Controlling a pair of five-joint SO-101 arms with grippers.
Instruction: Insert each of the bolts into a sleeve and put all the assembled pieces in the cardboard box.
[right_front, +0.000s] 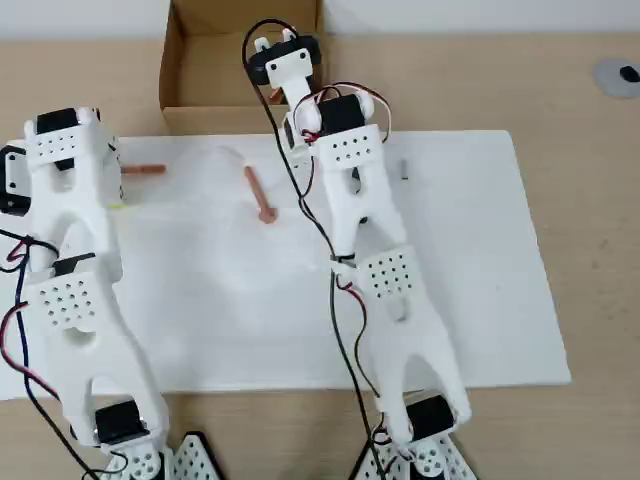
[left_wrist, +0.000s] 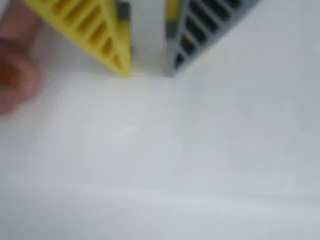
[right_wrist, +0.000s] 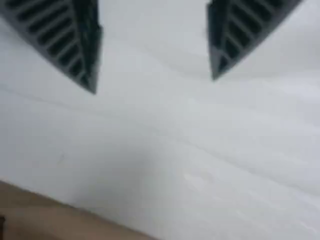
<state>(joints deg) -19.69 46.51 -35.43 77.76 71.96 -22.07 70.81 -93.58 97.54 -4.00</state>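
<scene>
Two copper-coloured bolts lie on the white mat (right_front: 470, 300). One bolt (right_front: 146, 170) is at the far left, right beside my left arm's wrist (right_front: 70, 170); it shows as a blurred copper shape (left_wrist: 15, 75). The other bolt (right_front: 260, 194) lies near the middle. A small dark sleeve (right_front: 404, 170) lies just right of my right arm. My left gripper (left_wrist: 147, 74) hangs just over the mat beside the bolt, its yellow and dark fingers a little apart with nothing between. My right gripper (right_wrist: 152, 82) is open wide over bare mat near its far edge.
The open cardboard box (right_front: 180, 70) stands on the wooden table behind the mat, just past my right arm's wrist (right_front: 290, 70). A grey round fitting (right_front: 620, 76) is set into the table at the far right. Cables trail along both arms.
</scene>
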